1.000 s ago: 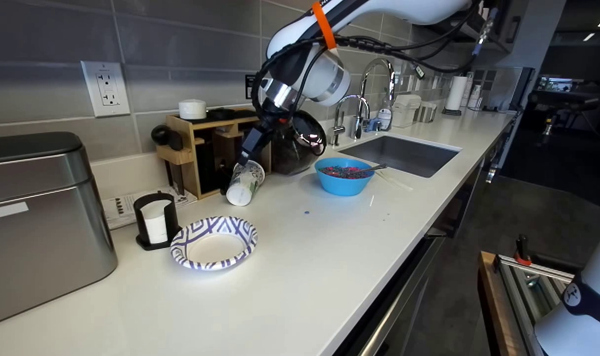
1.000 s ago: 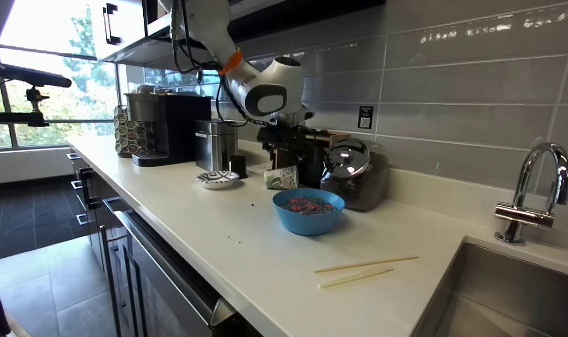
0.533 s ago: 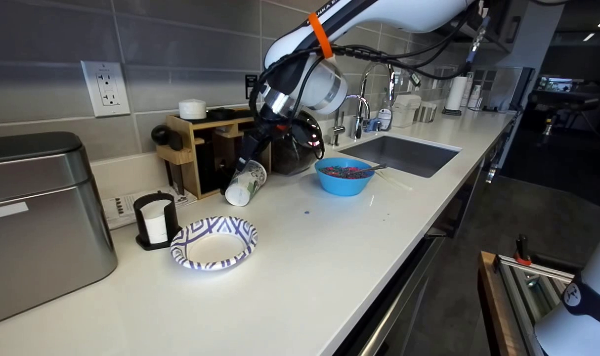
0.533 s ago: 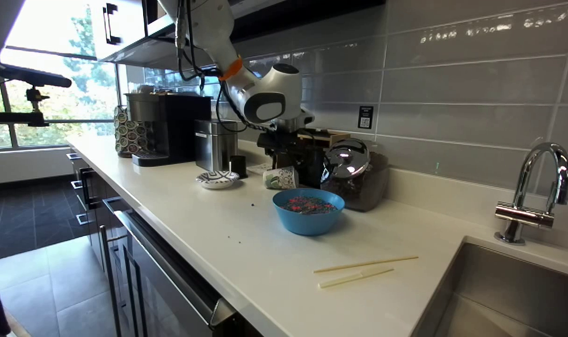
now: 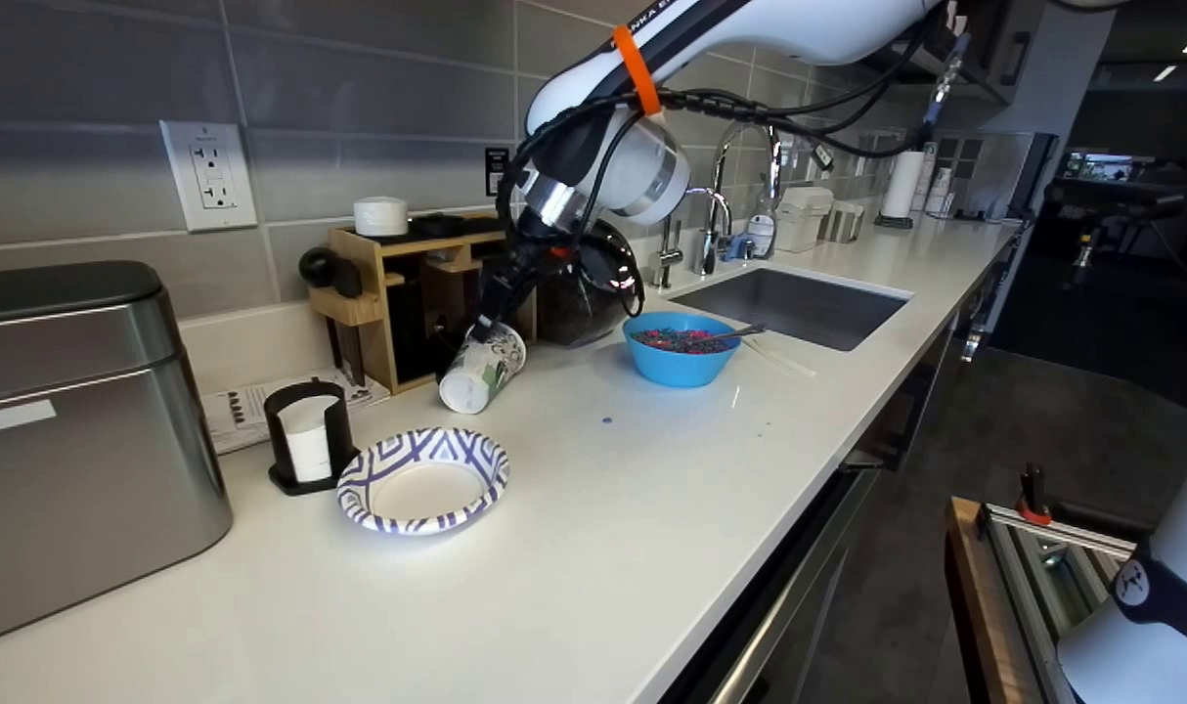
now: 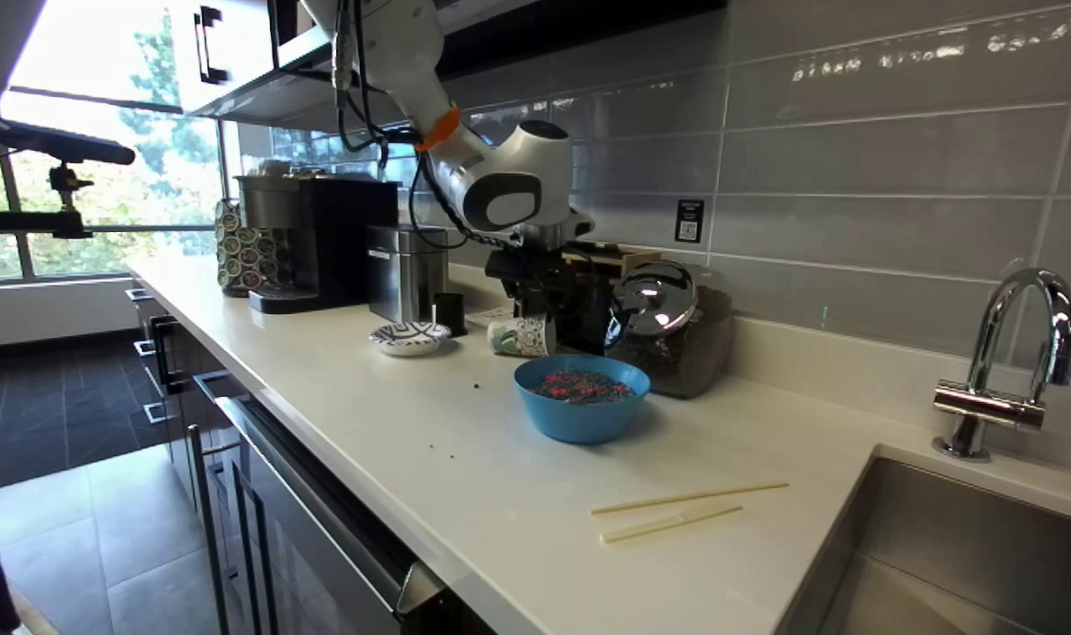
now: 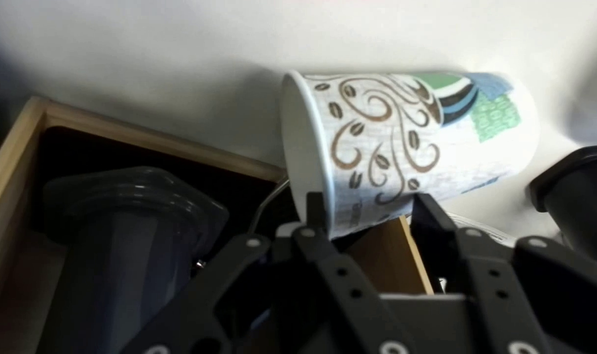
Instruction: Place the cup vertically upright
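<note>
On bench [image 5: 593, 557], cup [image 7: 397, 142] lies sideways; fingers [image 7: 431, 219] apart near rim [image 7: 322, 142], seemingly holding nothing; pinch softly, turn upright slowly.

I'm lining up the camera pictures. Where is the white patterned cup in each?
In an exterior view: the cup, left of center, in front of the wooden organizer.
In an exterior view: the cup, near center, the mostly hidden wooden organizer up to its right.
Wrist view: the cup, right of center, the wooden organizer at left.
Shared landmark: the wooden organizer.
</note>
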